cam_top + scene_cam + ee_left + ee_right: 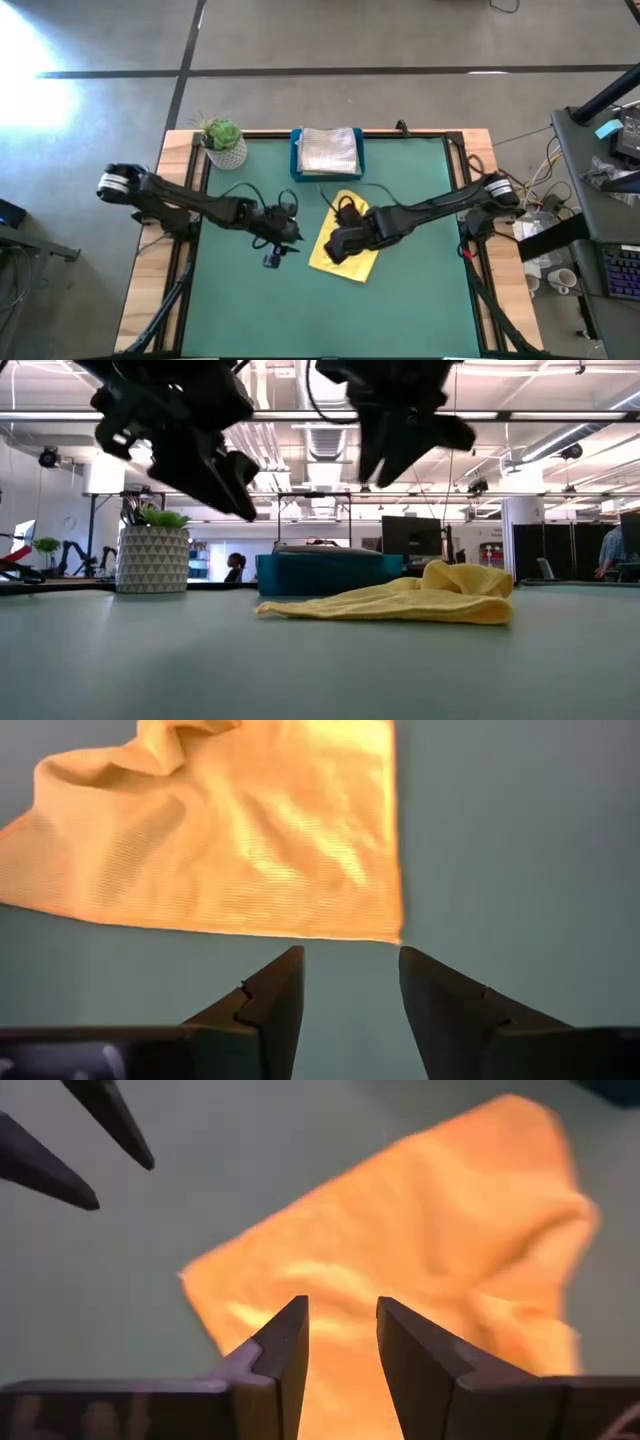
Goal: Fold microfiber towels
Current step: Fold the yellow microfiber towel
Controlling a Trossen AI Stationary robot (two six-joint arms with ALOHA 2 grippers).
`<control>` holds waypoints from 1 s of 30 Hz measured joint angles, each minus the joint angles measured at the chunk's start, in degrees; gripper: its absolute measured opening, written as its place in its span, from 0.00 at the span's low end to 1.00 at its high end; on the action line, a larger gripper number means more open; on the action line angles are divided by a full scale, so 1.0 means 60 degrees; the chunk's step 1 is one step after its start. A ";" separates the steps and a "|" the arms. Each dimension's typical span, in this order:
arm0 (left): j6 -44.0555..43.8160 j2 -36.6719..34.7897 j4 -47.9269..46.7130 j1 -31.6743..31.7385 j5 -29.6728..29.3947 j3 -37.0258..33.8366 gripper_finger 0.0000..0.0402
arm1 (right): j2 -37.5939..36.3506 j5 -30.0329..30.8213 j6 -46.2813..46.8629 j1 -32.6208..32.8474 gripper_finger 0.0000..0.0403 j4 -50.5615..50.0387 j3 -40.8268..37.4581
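Near the middle of the green table (400,300), a touch toward four o'clock from centre, lies the yellow towel (345,250), rumpled, with one side humped up and the other trailing flat and thin on the mat, as the low view shows. At twelve o'clock from it, against the far edge, a blue tray (296,160) holds a pale folded cloth (328,150), and the potted plant (223,142) stands at about ten o'clock. The right gripper (342,1340) hangs directly over the towel, fingers parted with nothing between them; the left gripper (350,985) waits just off the cloth's nine o'clock side, above bare mat, likewise released and empty, its fingers lined up toward a corner. Both ride clear of the surface. The risks, as I judge them: the flat edge lies so close to the mat that fingers closing on it may pinch only air, or scrape the table. The hump could make the right gripper catch two layers at once, so the fold comes out skewed. With both grippers this near each other, a careless approach might make them knock together. If only one corner is caught, the cloth would drag and bunch instead of folding over.
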 joint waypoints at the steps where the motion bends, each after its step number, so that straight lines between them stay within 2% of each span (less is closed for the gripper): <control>1: -0.0002 0.0179 0.0111 -0.0058 -0.0147 0.0016 0.37 | -0.0141 0.0017 0.0002 0.0000 0.28 -0.0280 -0.0034; 5: 0.0033 0.0890 0.0655 -0.0275 -0.0328 0.0045 0.37 | -0.0694 0.0049 -0.0001 0.0000 0.28 -0.0901 -0.0411; 10: 0.0051 0.1802 0.1588 -0.0539 -0.0313 0.0060 0.37 | -0.1636 0.0207 0.0351 0.0015 0.28 -0.0814 -0.1451; 15: 0.0051 0.2550 0.1666 -0.0898 -0.0306 0.0381 0.37 | -0.2446 0.0166 0.0934 0.0015 0.28 -0.0550 -0.2692; 22: 0.0539 0.3291 0.2198 -0.1109 -0.0295 0.0753 0.37 | -0.3363 0.0085 0.0903 0.0012 0.28 0.1270 -0.4109; 30: 0.0482 0.3970 0.2340 -0.1089 -0.0802 0.0816 0.37 | -0.3751 -0.0800 0.0903 0.0255 0.28 0.3049 -0.5294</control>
